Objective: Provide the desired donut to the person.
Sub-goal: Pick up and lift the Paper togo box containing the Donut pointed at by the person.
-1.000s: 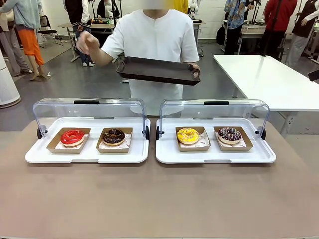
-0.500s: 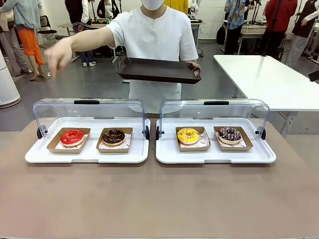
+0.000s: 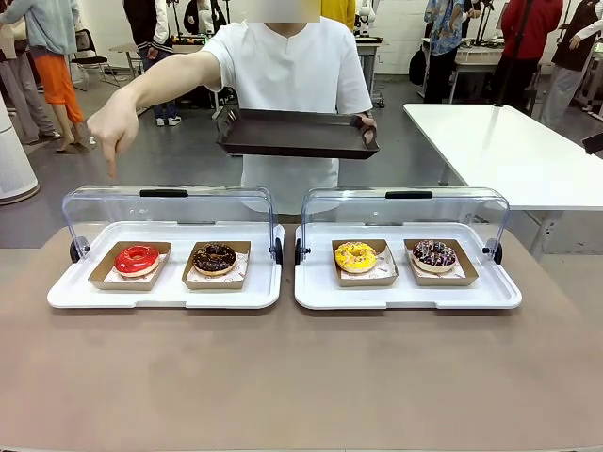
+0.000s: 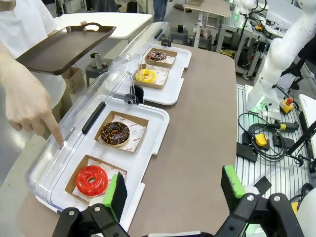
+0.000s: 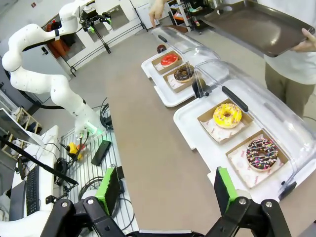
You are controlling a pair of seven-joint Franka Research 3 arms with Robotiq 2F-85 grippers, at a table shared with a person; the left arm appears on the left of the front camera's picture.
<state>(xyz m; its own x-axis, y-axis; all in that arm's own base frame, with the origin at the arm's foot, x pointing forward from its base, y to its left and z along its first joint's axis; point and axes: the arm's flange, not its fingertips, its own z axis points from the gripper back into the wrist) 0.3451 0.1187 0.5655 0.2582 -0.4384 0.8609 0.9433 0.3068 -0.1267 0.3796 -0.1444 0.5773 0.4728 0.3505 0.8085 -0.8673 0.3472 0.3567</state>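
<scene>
The person's hand pointed toward the red donut at nine o'clock, while the left gripper and right gripper gaped empty, nothing fetched yet.

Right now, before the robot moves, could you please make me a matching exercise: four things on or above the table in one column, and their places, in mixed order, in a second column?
Things
1. red donut
2. yellow donut
3. dark serving tray
4. chocolate donut

Places
a. held up by the person
b. left half of the right display tray
c. left half of the left display tray
d. right half of the left display tray

Pairs: 1-c, 2-b, 3-a, 4-d
</scene>
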